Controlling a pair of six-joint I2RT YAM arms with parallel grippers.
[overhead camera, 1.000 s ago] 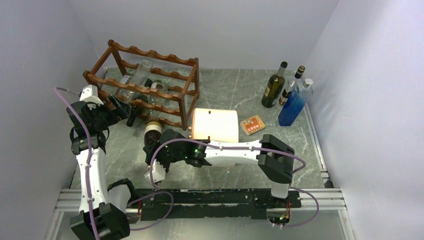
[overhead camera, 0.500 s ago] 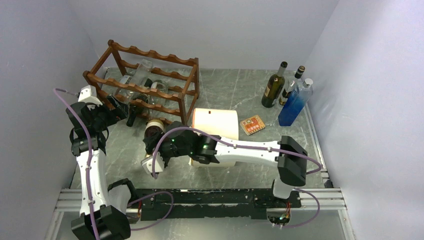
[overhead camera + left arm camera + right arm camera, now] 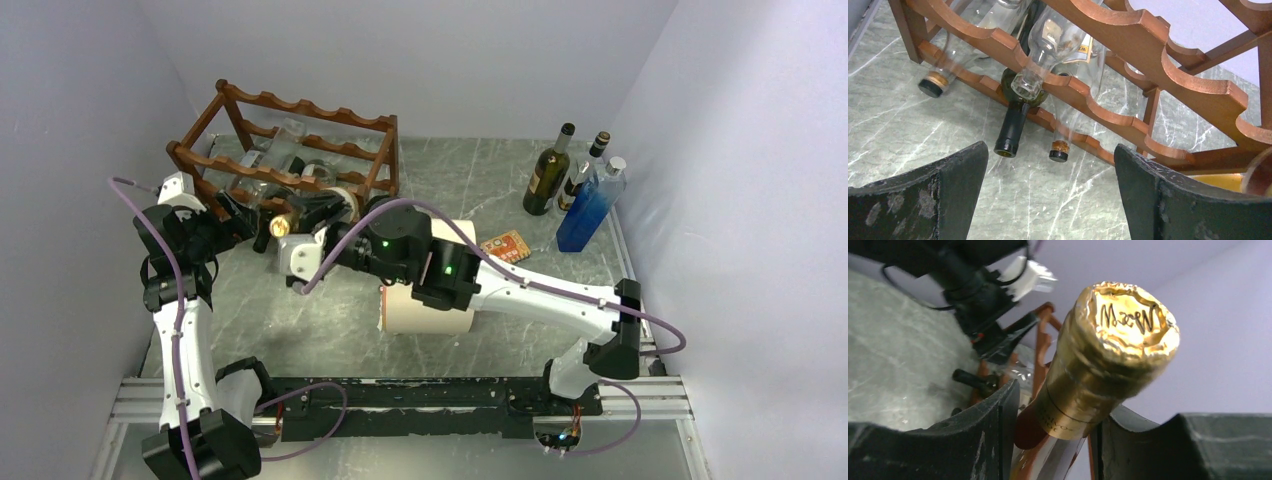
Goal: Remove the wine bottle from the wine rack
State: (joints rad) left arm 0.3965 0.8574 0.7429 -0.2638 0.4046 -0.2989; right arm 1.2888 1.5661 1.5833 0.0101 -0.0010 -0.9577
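Note:
The wine bottle has a gold foil top and is held by its neck in my right gripper, which is shut on it. In the top view the gold top points left, just in front of the wine rack, with the right gripper behind it. The rest of the bottle is partly hidden by the arm. My left gripper is open and empty, low in front of the wine rack; in the top view the left gripper sits at the rack's front left.
Clear bottles and a dark green bottle lie on the rack's tiers. A cream cylinder lies under the right arm. An orange coaster and three upright bottles stand at the back right.
The right arm has swung from the near table up and towards the rack, carrying the bottle by its neck so the gold top is raised. The left arm has stayed still.

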